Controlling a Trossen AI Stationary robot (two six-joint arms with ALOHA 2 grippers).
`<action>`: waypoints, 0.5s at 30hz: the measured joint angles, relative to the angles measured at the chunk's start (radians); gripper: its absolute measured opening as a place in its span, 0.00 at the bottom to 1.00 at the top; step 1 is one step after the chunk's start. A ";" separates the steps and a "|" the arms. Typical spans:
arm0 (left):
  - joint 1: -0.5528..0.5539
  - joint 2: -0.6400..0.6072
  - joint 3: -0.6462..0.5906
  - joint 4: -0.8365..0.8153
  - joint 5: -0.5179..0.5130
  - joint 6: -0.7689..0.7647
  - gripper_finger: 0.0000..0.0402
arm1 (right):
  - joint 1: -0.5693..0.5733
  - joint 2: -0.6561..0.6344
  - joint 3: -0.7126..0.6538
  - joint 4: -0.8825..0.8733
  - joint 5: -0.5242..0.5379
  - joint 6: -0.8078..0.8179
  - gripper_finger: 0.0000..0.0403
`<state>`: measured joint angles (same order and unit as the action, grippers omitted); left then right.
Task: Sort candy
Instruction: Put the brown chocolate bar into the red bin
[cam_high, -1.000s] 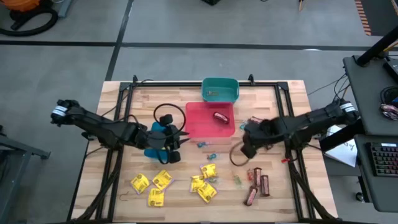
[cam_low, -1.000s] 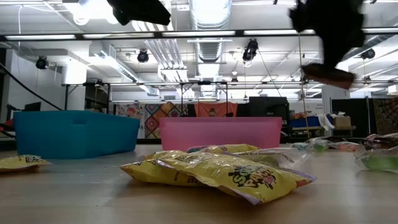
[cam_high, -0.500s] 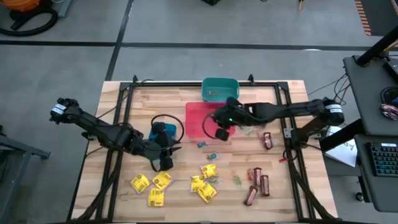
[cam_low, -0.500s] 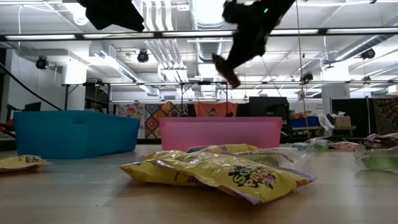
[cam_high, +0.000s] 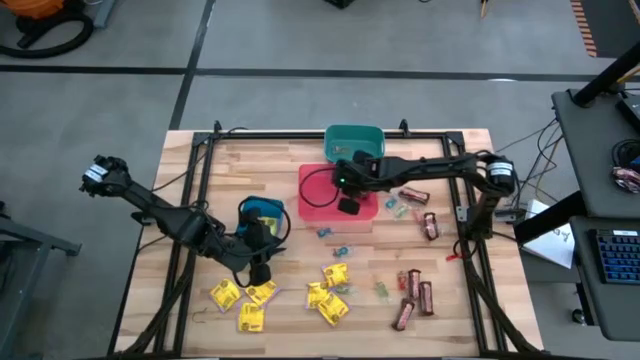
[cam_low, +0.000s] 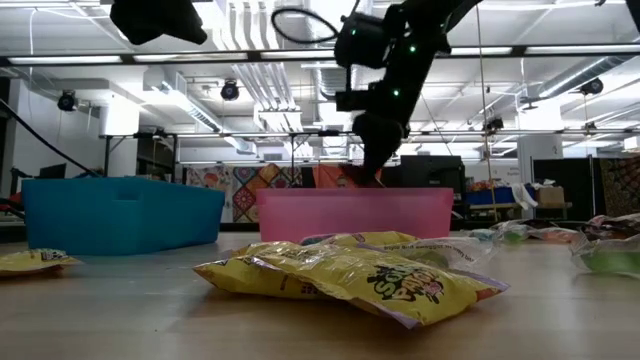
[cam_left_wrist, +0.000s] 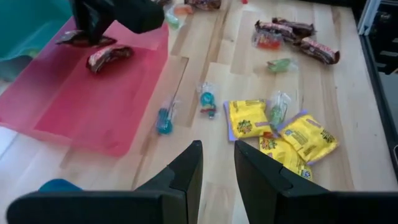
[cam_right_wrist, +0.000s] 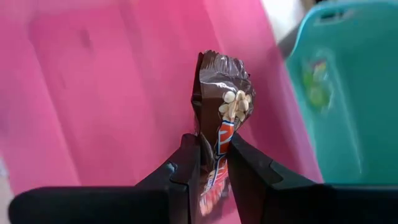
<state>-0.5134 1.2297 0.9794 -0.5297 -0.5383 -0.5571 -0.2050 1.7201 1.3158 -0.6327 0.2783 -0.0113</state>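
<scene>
I count three bins: one teal bin (cam_high: 353, 144), one pink bin (cam_high: 318, 205), one blue bin (cam_high: 262, 211). Six yellow packets (cam_high: 224, 294) lie on the bench (cam_high: 232, 160). I make seven brown bars (cam_high: 425, 297): five on the bench, one in the pink bin, and one brown bar (cam_right_wrist: 219, 134) in the right gripper (cam_right_wrist: 211, 155). I see three tiny blue pieces (cam_left_wrist: 163, 121). The green ones are too small to count.

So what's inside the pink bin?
One brown bar lies inside the pink bin. The right pincer holds another bar above it. The arm hides part of the floor.
</scene>
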 joint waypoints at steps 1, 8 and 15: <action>-0.001 0.000 0.000 -0.003 0.000 -0.005 0.19 | -0.001 0.010 0.006 -0.025 0.000 0.000 0.17; -0.001 0.000 0.000 -0.007 -0.010 -0.006 0.19 | 0.000 0.044 0.026 -0.128 -0.001 -0.035 0.18; 0.000 0.004 0.000 -0.017 -0.030 -0.005 0.19 | -0.001 0.034 0.022 -0.128 -0.050 -0.033 0.30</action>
<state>-0.5137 1.2336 0.9794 -0.5469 -0.5686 -0.5621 -0.2057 1.7541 1.3380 -0.7611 0.2279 -0.0447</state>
